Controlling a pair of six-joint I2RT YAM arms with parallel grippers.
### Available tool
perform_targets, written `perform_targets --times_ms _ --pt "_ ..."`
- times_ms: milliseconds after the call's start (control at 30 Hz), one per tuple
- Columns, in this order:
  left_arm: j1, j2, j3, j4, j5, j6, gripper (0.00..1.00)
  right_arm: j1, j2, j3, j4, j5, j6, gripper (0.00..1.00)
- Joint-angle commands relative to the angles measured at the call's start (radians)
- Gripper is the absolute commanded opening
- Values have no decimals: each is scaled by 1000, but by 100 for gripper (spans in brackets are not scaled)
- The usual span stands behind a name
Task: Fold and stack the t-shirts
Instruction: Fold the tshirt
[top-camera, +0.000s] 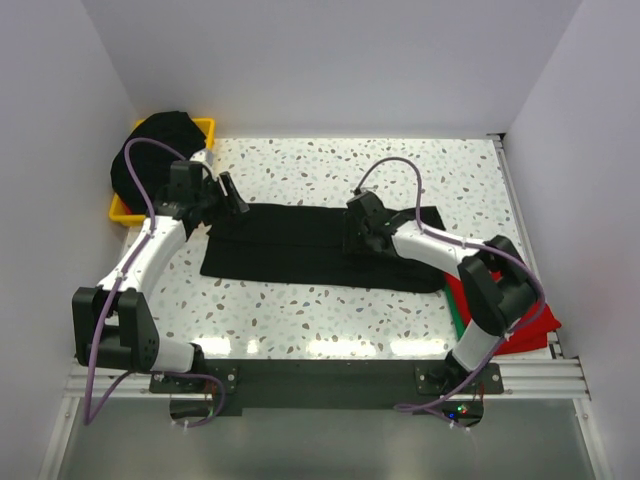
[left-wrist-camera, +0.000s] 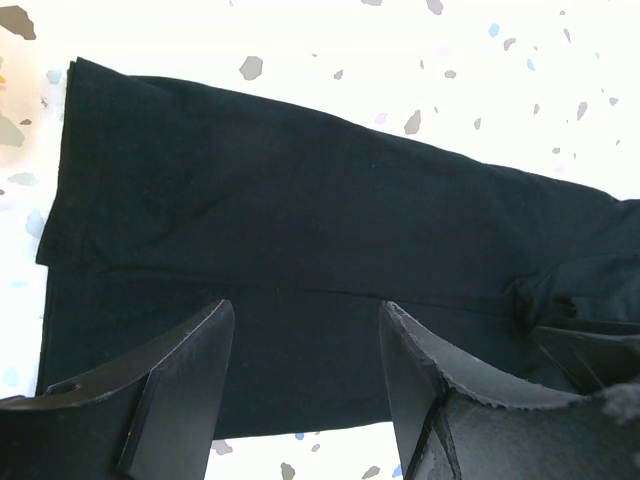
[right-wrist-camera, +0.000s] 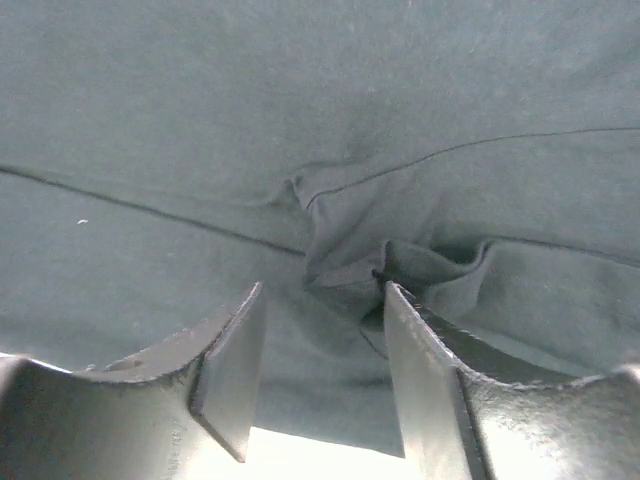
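Tabletop (top-camera: 330, 165): a pale speckled surface, seen across the middle of the top view.
Black t-shirt (top-camera: 300, 250): laid flat on the tabletop as a long folded band running left to right through the centre of the frame. Stitched seams are seen along it in both wrist views.
Crease (right-wrist-camera: 400, 265): a small bunched pucker in the black cloth, seen right of centre in the right wrist view.
Left arm (top-camera: 150, 250): reached from the lower left toward the band's upper left end.
Left jaws: held wide apart above the cloth near its left end, with nothing between them.
Right arm (top-camera: 440, 245): reached from the lower right over the band's right half.
Right jaws: held apart just over the cloth, with the crease lying at one fingertip. Whether it is touched cannot be told.
Black heap (top-camera: 160, 150): more dark t-shirts piled at the upper left, spilling over the bin.
Yellow bin (top-camera: 205, 125): placed at the tabletop's upper left corner.
Red t-shirt (top-camera: 530, 325): lying at the lower right, partly hidden behind the right arm.
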Motion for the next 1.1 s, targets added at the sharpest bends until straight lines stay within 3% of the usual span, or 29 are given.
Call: perform_targets --times_ms 0,167,400,600,1067 --pt "7 7 -2 35 19 12 65 1 -118 -12 53 34 11 56" --pt "7 7 -2 35 22 9 65 -21 -178 13 -19 173 -35 61" --pt "7 9 -5 40 31 7 65 -152 -39 97 -52 109 -81 60" --pt "7 6 -5 40 30 7 65 -150 90 189 -85 118 -115 57" --pt "5 9 -11 43 37 4 65 -56 -7 48 -107 141 -91 45"
